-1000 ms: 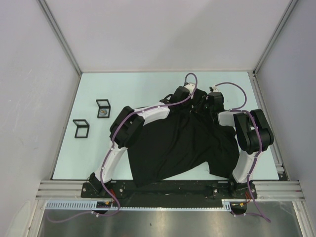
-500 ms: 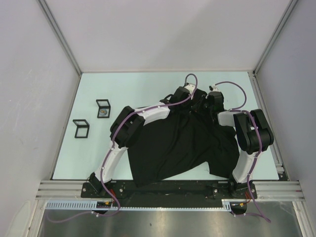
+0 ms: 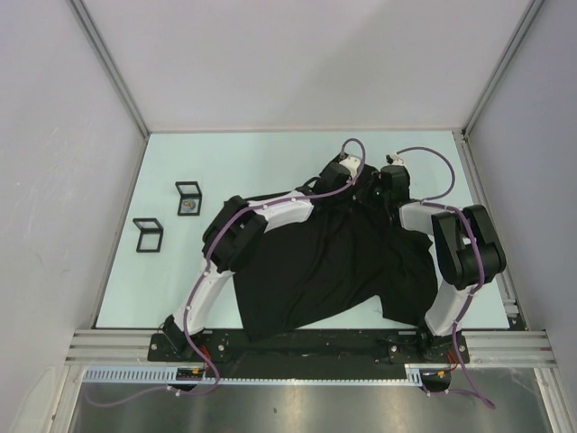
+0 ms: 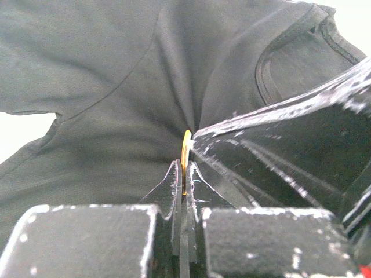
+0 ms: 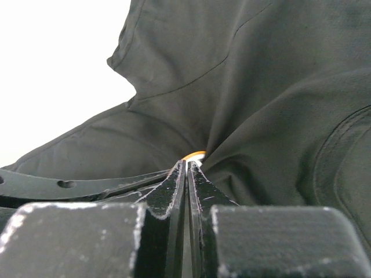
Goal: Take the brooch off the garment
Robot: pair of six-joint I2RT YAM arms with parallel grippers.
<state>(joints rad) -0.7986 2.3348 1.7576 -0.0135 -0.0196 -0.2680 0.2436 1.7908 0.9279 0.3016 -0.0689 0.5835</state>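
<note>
Left gripper [image 4: 184, 174] clamped on the thin gold edge of the brooch [image 4: 185, 147], which shows edge-on between its tips. The right gripper [image 5: 188, 169] meets the same spot from the opposite side. Its jaws stand almost together with only a hairline slit, and the views do not settle whether it pinches the brooch, pinches the cloth, or is letting go. Compared with the overhead view a second earlier, both wrists have barely moved. The garment [image 3: 325, 271] lies much as it did. The two arms therefore appear to be working the pin at close quarters rather than lifting it away. The brooch is judged not yet free, since tight folds radiate from it in both wrist views, as if the pin still passes through the fabric. It sits near the collar [image 4: 272, 63], at the far end of the garment. The garment is black, soft and creased, spread on the bench [image 3: 252, 158] with its hem toward the bases. Two black-framed boxes [image 3: 187, 198] stand well apart on the left.
</note>
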